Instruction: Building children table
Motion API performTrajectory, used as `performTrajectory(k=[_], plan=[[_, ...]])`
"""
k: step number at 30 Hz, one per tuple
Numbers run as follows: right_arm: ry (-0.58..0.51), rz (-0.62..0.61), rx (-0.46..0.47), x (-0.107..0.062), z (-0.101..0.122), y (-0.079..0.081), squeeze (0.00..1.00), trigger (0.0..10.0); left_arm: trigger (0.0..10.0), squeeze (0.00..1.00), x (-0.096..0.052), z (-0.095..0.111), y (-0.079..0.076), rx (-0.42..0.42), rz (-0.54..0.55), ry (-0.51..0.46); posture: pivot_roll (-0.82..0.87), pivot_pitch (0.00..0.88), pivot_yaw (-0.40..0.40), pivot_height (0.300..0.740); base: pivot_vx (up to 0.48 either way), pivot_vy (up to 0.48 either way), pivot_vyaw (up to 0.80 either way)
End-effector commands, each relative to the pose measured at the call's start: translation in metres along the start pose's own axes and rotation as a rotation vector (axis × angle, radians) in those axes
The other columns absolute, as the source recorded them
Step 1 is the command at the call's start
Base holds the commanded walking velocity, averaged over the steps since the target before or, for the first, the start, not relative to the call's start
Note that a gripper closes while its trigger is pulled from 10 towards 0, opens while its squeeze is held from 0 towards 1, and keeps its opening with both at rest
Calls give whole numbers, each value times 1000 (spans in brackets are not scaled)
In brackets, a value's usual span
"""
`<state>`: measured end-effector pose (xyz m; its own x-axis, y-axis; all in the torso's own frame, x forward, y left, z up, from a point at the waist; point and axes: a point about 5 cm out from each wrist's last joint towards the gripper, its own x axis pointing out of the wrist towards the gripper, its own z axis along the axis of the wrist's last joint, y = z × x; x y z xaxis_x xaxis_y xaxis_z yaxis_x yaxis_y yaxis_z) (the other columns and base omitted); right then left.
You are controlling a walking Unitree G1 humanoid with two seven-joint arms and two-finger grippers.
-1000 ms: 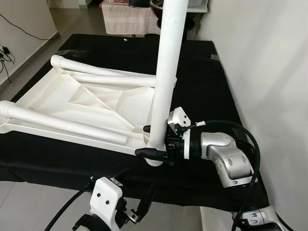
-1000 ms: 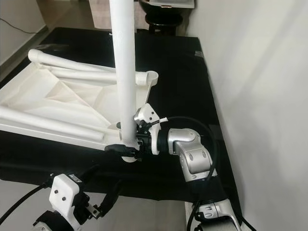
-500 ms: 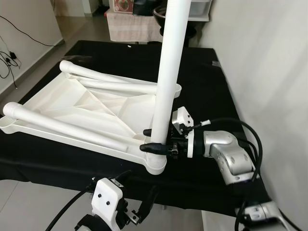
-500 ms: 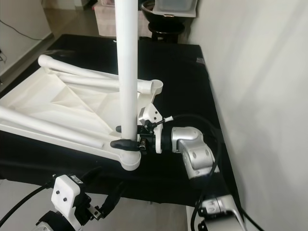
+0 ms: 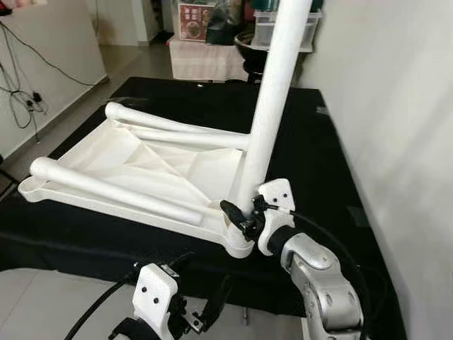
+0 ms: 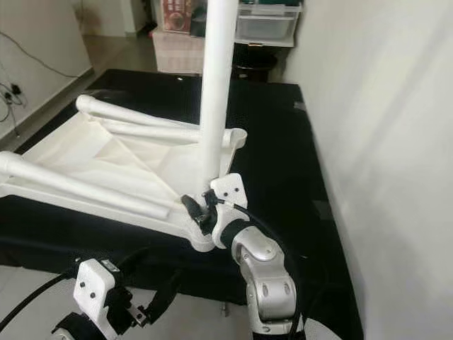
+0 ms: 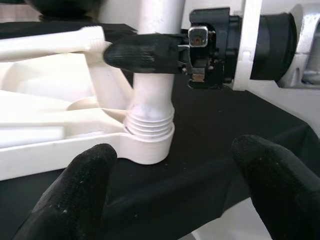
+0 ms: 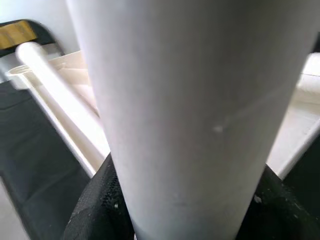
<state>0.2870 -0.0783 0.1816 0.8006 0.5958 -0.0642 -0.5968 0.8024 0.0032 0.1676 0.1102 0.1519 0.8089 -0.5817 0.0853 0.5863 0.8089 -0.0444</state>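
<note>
Nearest to me, my left gripper [image 5: 205, 319] hangs low in front of the worktop's [image 5: 333, 163] near edge, its two black fingers [image 7: 85, 185] spread apart and holding nothing. Just beyond it, my right gripper [image 5: 241, 216] is clenched around the base of the upright white table leg [image 5: 272, 106], one black finger [image 7: 142, 52] wrapped across the leg just above its ribbed end. That ribbed end sits in the round corner socket [image 7: 147, 147] of the upturned white tabletop [image 5: 141, 159], which lies flat on the black-covered worktop. Three more white legs [image 5: 117, 191] lie loose across the tabletop's ribbed underside. Farther back, past the worktop, stand a low cloth-covered stand [image 5: 205, 60] and a clear storage box [image 6: 265, 25].
</note>
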Motion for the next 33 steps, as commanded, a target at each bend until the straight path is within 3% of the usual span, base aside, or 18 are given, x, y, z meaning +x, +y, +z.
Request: performTrajectory(k=[1, 2, 5, 11, 12, 16, 24, 25, 26, 27, 33], plan=[[20, 150, 36, 6, -5, 11, 996, 10000, 10000, 0, 0, -5, 2, -19, 12, 15, -10, 130, -34, 740, 0, 0, 0], [20, 150, 36, 6, -5, 11, 996, 10000, 10000, 0, 0, -5, 2, -19, 12, 15, -10, 130, -34, 740, 0, 0, 0], [-17, 422, -31, 9, 13, 9, 1000, 10000, 10000, 0, 0, -5, 1, -20, 14, 11, -8, 129, -36, 740, 0, 0, 0], [7, 632, -160, 6, 24, -3, 976, 10000, 10000, 0, 1, -5, 0, -23, 9, 12, -1, 128, -39, 740, 0, 0, 0], [22, 681, -199, 7, 27, -8, 0, 10000, 10000, 0, 1, -5, 0, -24, 8, 12, 1, 128, -40, 740, 0, 0, 0], [63, 875, -276, 11, 36, -18, 0, 10000, 10000, 0, 0, -5, -1, -25, 7, 13, 7, 130, -42, 740, 0, 0, 0], [93, 975, -264, 22, 40, -22, 0, 10000, 10000, 0, -1, -5, -2, -26, 9, 15, 16, 133, -42, 740, 0, 0, 0], [107, 1003, -259, 23, 40, -23, 0, 6000, 10000, 0, -1, -5, -2, -26, 8, 16, 15, 134, -41, 740, 0, 0, 0], [107, 1003, -259, 23, 40, -23, 0, 6000, 10000, 0, -1, -5, -2, -26, 8, 16, 15, 134, -41, 740, 0, 0, 0], [115, 1030, -253, 23, 39, -23, 0, 0, 10000, 0, -1, -5, -3, -27, 8, 16, 13, 135, -41, 740, 0, 0, 0], [123, 1029, -234, 25, 33, -23, 0, 0, 10000, 0, -1, -5, -3, -30, 5, 17, 10, 136, -41, 740, 0, 0, 0]])
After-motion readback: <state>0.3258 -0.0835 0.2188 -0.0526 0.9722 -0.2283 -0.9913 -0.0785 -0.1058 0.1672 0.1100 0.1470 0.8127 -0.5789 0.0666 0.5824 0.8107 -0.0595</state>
